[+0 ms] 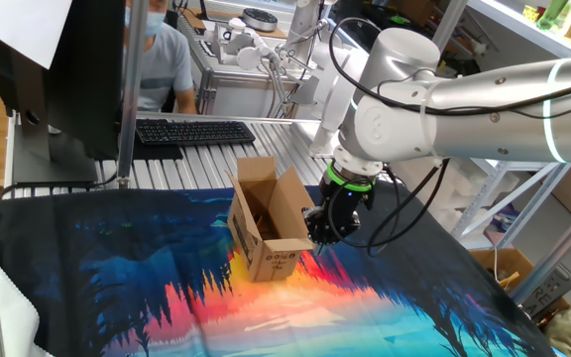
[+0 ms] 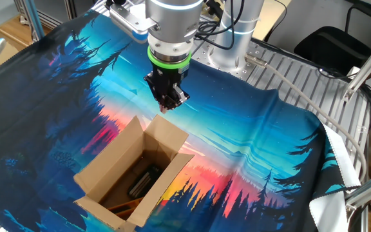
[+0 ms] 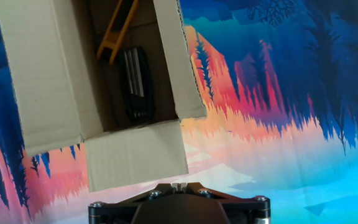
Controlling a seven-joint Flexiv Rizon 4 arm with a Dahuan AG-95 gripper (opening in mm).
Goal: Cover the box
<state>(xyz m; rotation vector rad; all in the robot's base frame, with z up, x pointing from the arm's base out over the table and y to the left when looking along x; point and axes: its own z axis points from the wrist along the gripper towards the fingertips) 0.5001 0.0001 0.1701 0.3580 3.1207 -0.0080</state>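
On cloth [image 2: 269, 129], box [image 2: 131, 171] beside claw [image 2: 169, 102]

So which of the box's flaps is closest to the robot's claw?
The short end flap of the box, sticking out right beside the gripper; the other flaps lie farther away.

box [image 2: 131, 174]: brown, black print | cloth [image 2: 263, 154]: blue-orange forest print | keyboard [image 1: 194, 131]: black

The box [image 2: 131, 174] is matt brown corrugated cardboard on a printed cloth [image 2: 256, 148] beneath the glossy white arm [image 1: 464, 94].
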